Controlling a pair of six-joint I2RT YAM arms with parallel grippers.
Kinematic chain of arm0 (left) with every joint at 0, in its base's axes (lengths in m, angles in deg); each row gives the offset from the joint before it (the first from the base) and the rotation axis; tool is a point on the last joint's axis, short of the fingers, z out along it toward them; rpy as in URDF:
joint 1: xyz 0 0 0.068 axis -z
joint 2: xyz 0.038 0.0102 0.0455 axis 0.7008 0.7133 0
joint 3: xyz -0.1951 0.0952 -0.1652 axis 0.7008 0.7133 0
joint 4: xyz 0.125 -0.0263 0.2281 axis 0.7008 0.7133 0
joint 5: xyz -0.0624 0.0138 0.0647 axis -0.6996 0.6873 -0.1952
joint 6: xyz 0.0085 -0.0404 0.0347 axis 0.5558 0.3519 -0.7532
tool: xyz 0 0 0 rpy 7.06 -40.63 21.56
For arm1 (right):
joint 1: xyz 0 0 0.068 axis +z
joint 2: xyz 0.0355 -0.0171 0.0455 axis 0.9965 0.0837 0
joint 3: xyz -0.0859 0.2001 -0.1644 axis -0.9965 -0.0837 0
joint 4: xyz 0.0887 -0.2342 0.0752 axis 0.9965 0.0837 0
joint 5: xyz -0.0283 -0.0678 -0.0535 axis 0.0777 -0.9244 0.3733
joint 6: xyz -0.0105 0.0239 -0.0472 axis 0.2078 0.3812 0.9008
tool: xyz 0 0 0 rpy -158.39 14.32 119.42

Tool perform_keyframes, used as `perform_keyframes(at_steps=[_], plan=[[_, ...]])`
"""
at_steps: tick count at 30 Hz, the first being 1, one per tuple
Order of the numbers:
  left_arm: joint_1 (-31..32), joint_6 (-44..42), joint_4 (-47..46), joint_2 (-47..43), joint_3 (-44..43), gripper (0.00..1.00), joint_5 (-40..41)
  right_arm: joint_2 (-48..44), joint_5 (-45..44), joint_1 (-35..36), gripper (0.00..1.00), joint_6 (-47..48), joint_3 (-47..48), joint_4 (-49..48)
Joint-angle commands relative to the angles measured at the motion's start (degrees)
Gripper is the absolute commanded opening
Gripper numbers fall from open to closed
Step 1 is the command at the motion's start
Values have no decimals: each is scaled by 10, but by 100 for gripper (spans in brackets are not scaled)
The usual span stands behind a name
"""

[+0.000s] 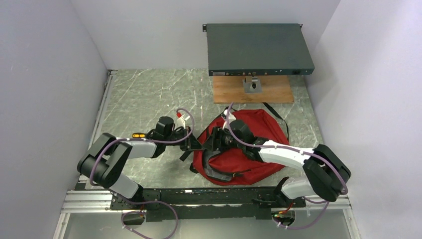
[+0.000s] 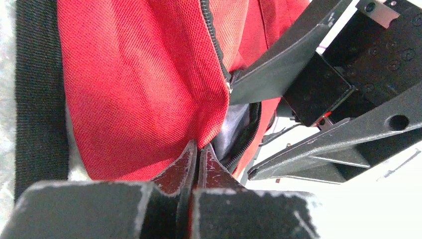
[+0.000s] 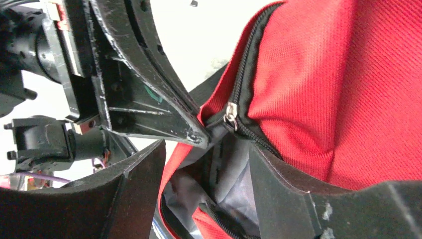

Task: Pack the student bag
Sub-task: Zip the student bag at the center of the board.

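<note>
Top view: the student bag (image 1: 259, 127) is slumped on the counter (image 1: 144, 99) right under both sets of jaws. The left gripper (image 1: 195, 144) and right gripper (image 1: 213, 142) are nearly tip to tip at its open edge.

Left wrist cam: the left jaws are pressed together, pinching the red fabric lip just below the zipper (image 2: 215, 45).

Right wrist cam: the right jaws are spread wide, with the bag's mouth and zipper pull (image 3: 230, 117) between them.

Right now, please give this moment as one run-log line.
left tool: shut on dark red fabric backpack zipper edge | right tool: open, at its unzipped mouth
</note>
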Motion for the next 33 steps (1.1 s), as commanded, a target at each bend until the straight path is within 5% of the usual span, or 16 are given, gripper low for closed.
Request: perform_keyframes(at_steps=[1,14,26,33], plan=[[-1,50,-113,19,9,0,-57,19,69,-15,65,25,-15,-134],[-2,62,-134,27,18,0,-64,37,73,-29,64,29,-40,-220],[-5,67,-140,29,20,0,-69,8,54,-36,21,-12,-55,-199],[-5,62,-125,9,23,0,-66,44,51,-36,18,-15,-43,-208]])
